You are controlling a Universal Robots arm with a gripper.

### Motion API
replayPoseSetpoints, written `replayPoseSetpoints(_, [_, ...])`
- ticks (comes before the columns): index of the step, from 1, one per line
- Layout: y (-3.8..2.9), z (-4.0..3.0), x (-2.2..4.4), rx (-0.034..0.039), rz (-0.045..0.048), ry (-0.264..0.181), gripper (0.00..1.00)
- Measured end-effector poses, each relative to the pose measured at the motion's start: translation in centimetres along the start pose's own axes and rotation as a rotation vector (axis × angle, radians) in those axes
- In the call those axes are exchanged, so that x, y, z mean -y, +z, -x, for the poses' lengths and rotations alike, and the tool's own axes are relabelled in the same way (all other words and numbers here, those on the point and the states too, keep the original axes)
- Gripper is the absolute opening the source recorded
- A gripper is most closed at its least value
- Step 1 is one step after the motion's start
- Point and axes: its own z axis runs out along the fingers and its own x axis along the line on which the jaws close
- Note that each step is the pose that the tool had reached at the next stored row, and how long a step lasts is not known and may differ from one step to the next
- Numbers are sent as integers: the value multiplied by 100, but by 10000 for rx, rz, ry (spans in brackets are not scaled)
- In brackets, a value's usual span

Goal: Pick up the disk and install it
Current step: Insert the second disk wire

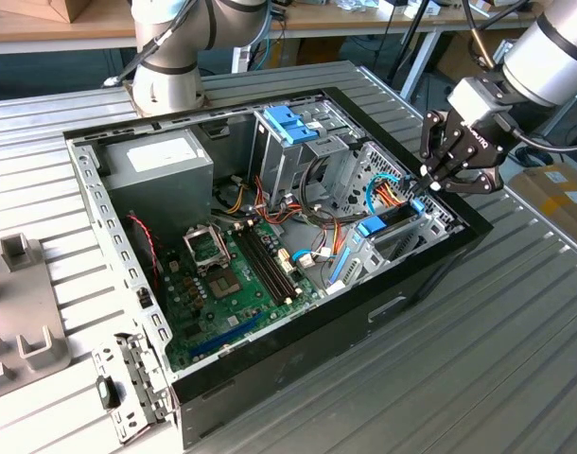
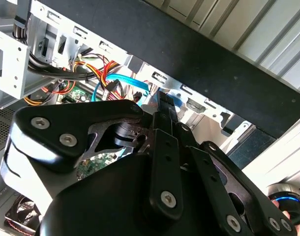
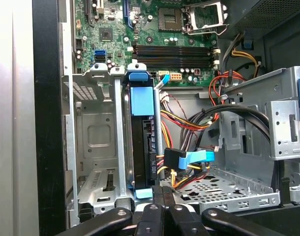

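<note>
One disk seated on edge in its bay

One open computer case (image 1: 270,369) is seen lying on the ribbed metal desk (image 1: 478,359). The disk (image 3: 141,142) is found standing on edge inside a metal drive bay (image 3: 98,147) near the case's front wall, its light blue frame (image 3: 142,101) showing along the edge; in the exterior view the same blue edge (image 1: 375,225) is seen at the case's corner toward the exterior view's right. The gripper (image 1: 432,180) is held just above that corner, close over the end of the disk, its black fingers (image 3: 162,216) drawn narrowly together with nothing between them. Coloured cables (image 3: 189,123) are bundled beside the bay, and the green motherboard (image 1: 236,284) is exposed beyond them.
</note>
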Motion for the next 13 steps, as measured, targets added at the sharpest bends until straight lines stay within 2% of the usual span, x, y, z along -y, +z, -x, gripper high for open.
replayPoseSetpoints(8, [0,0,1,0,0,0,11])
replayPoseSetpoints(12, [0,0,2,0,0,0,36])
replayPoseSetpoints(13, [0,0,2,0,0,0,36])
